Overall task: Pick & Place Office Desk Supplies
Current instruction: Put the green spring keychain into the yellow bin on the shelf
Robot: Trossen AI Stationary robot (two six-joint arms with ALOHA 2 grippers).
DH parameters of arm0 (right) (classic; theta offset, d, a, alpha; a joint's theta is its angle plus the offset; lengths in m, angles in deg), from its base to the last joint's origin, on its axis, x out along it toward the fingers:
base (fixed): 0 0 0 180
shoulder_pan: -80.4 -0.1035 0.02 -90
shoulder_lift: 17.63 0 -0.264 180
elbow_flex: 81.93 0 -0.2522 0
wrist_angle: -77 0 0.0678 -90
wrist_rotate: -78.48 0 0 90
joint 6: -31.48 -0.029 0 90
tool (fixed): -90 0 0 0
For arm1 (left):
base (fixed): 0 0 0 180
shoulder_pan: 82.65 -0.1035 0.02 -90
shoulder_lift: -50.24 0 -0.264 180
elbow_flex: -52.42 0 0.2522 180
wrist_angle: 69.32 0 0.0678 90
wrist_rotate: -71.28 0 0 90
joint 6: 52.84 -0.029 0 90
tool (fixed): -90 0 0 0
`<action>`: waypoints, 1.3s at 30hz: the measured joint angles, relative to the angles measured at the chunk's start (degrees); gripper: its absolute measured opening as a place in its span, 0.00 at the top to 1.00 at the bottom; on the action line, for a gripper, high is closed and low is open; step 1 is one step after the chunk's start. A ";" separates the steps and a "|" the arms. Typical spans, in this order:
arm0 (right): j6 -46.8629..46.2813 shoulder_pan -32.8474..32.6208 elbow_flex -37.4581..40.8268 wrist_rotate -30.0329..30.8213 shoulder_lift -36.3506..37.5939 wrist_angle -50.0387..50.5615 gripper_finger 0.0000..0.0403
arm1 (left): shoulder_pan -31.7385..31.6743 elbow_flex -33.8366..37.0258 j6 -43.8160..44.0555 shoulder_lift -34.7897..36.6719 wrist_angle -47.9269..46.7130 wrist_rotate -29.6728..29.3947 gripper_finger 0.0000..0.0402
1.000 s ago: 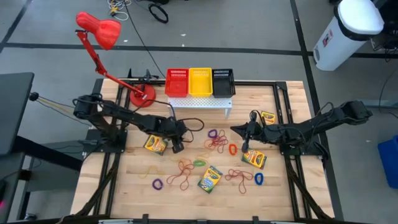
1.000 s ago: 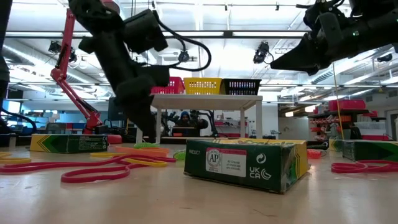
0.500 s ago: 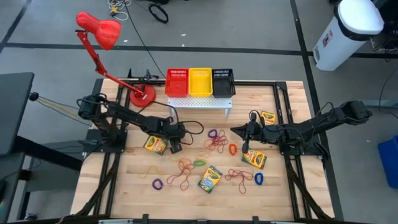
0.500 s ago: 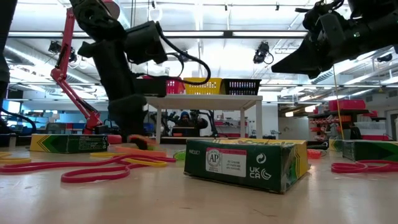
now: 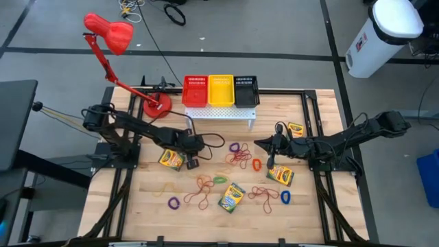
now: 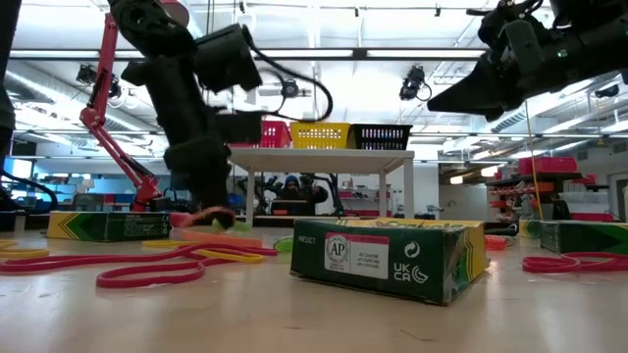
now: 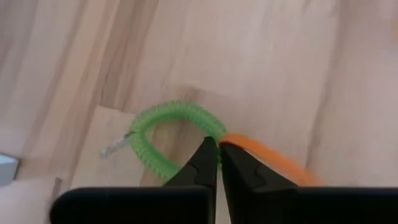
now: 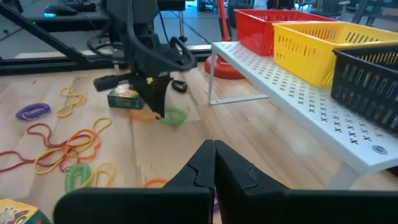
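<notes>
Lamp: a red desk lamp (image 5: 108, 32), its round base (image 5: 157, 106) on the table at about 11 o'clock.
Rack: a white perforated rack (image 5: 219, 112) at 12 o'clock.
Baskets: a red basket (image 5: 195, 90), a yellow basket (image 5: 220, 90) and a black basket (image 5: 246, 90) in a row on the rack.
Table: a light wooden table (image 5: 309, 213).
Bin: a white bin (image 5: 383, 33) on the floor at 2 o'clock.

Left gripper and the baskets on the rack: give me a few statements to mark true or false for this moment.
1. The left gripper is shut where a green coiled band meets an orange band. True.
2. The right gripper grips a crayon box. False: it is shut on nothing, above the table.
3. The white rack carries red, yellow and black baskets. True.
4. The red desk lamp stands beside the right arm. False: it stands at the left arm's side.
</notes>
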 joint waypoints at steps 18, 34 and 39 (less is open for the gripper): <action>0.63 0.00 0.00 -0.07 -0.02 -1.15 0.99 | 0.20 -4.57 1.49 0.55 3.44 6.22 0.96; 0.52 0.00 0.00 -0.09 -0.02 -1.39 0.99 | 0.24 -4.91 2.84 -2.49 7.18 4.10 0.71; 0.52 0.00 0.00 -0.09 -0.02 -1.43 0.99 | 0.02 -7.73 -0.76 -2.30 7.04 4.07 0.64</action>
